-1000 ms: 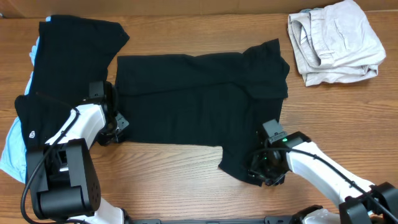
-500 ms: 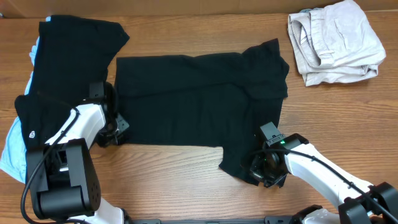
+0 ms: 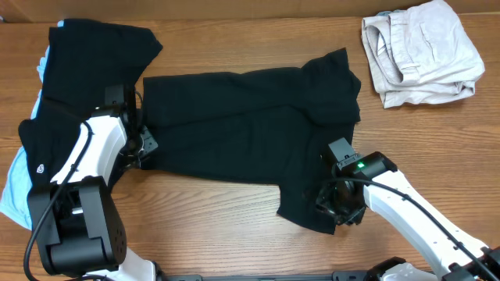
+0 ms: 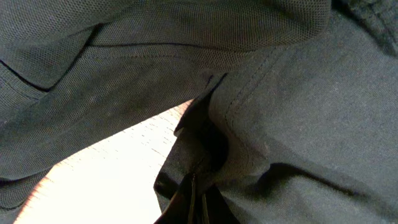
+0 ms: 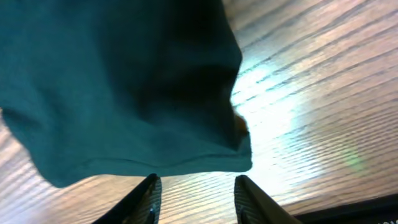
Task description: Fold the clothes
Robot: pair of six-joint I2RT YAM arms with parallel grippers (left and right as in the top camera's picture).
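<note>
A black T-shirt (image 3: 250,133) lies spread across the middle of the table. My left gripper (image 3: 139,146) is at its left edge, shut on a fold of the black fabric (image 4: 249,124); the pinched jaws show in the left wrist view (image 4: 198,205). My right gripper (image 3: 337,208) is at the shirt's lower right flap, low over the table. In the right wrist view its fingers (image 5: 196,193) are open and empty over bare wood, just short of the fabric's edge (image 5: 155,93).
More black garments (image 3: 86,55) are piled at the far left, with a pale blue one (image 3: 16,187) under them. Folded beige trousers (image 3: 422,51) lie at the back right. The table's front edge is close behind my right gripper.
My left gripper has moved back and slightly left, dragging the shirt's left edge with it. My right gripper has shifted a little at the lower right flap and is opening again after closing briefly.
</note>
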